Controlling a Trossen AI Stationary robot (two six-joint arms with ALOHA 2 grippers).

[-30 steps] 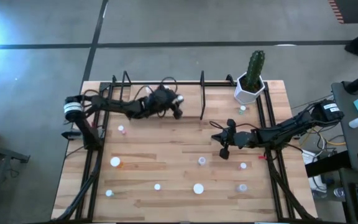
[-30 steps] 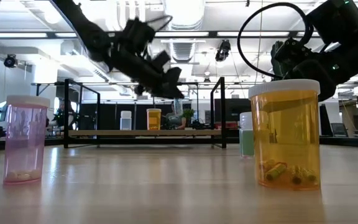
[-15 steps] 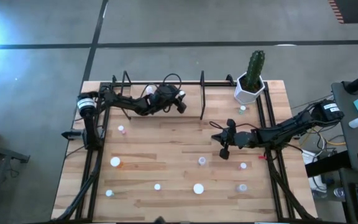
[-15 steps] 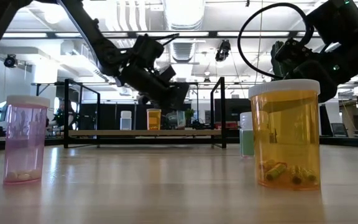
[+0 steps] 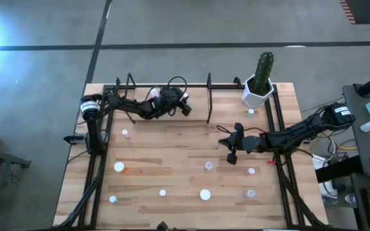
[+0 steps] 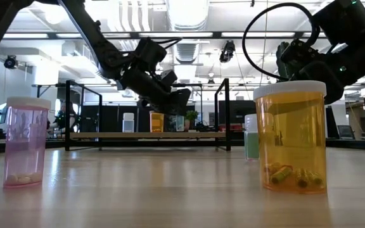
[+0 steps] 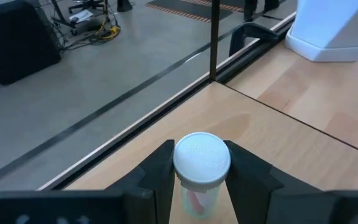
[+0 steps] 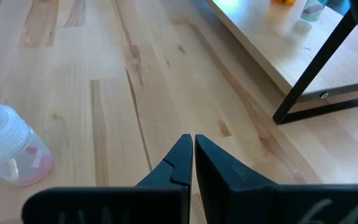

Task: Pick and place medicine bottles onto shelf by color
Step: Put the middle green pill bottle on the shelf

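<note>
The shelf, a light-wood board in black wire rails, stands at the table's far side. My left gripper is over its right part, shut on a clear medicine bottle with a white cap. An orange bottle and a clear bottle stand on the shelf board. My right gripper is shut and empty over the table's right middle. A clear bottle with pinkish contents stands on the table near it. Several more bottles stand on the near half of the table, among them a white-capped bottle and a larger white cap. My left gripper pinches the bottle between its two fingers, one on either side, just below the white cap. The bottle is upright with its cap up, over the shelf board. Its base is hidden by the cap and fingers, so I cannot tell whether it stands on the board.
A white hexagonal pot with a green cactus stands at the far right corner. Black shelf uprights rise beside my left gripper. In the low view a pink bottle and an orange bottle stand near the front edge.
My left gripper has gone toward the table's far edge and down toward the shelf with the bottle, then held still for the last half second. My right gripper has kept still.
</note>
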